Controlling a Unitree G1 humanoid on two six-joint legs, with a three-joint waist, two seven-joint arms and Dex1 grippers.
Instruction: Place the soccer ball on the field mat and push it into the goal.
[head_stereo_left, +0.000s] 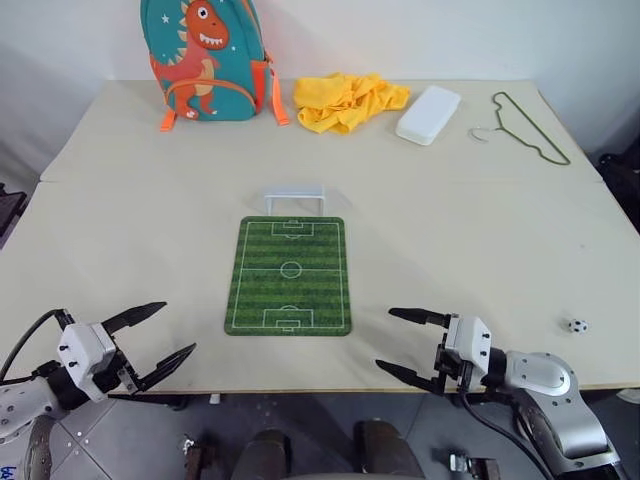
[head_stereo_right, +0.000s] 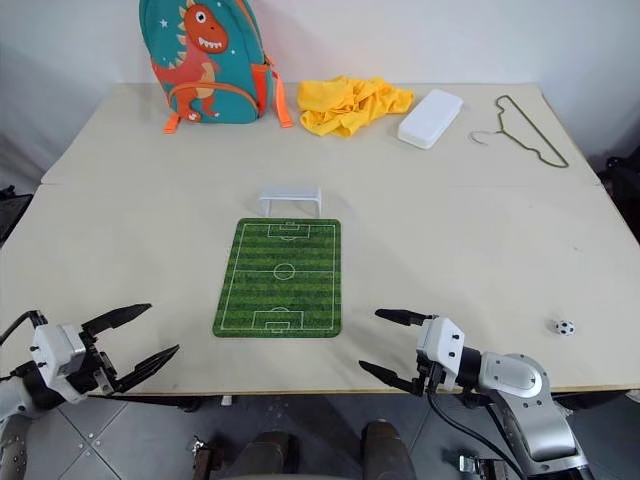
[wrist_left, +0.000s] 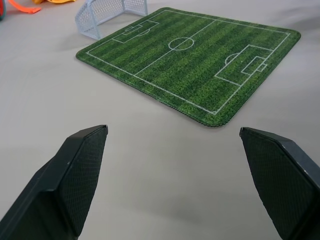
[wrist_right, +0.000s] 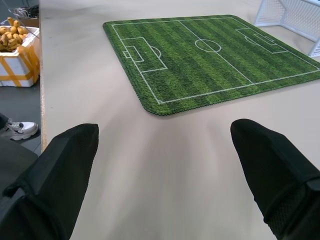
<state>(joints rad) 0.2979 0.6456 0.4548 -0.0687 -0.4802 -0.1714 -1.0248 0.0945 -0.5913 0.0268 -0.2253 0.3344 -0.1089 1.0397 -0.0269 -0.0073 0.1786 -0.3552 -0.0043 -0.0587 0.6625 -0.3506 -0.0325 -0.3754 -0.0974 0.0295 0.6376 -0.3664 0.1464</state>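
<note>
The green striped field mat lies flat in the middle of the table, with the small white goal standing just beyond its far end. The tiny soccer ball rests on the bare table far to the right, near the front edge. My left gripper hovers open at the front left edge, pointing toward the mat. My right gripper is open at the front edge, right of the mat and well left of the ball. Neither holds anything.
Along the table's back stand a teal dinosaur backpack, a crumpled yellow cloth, a flat white case and a wire hanger. A box of bananas sits on the floor beyond the table edge.
</note>
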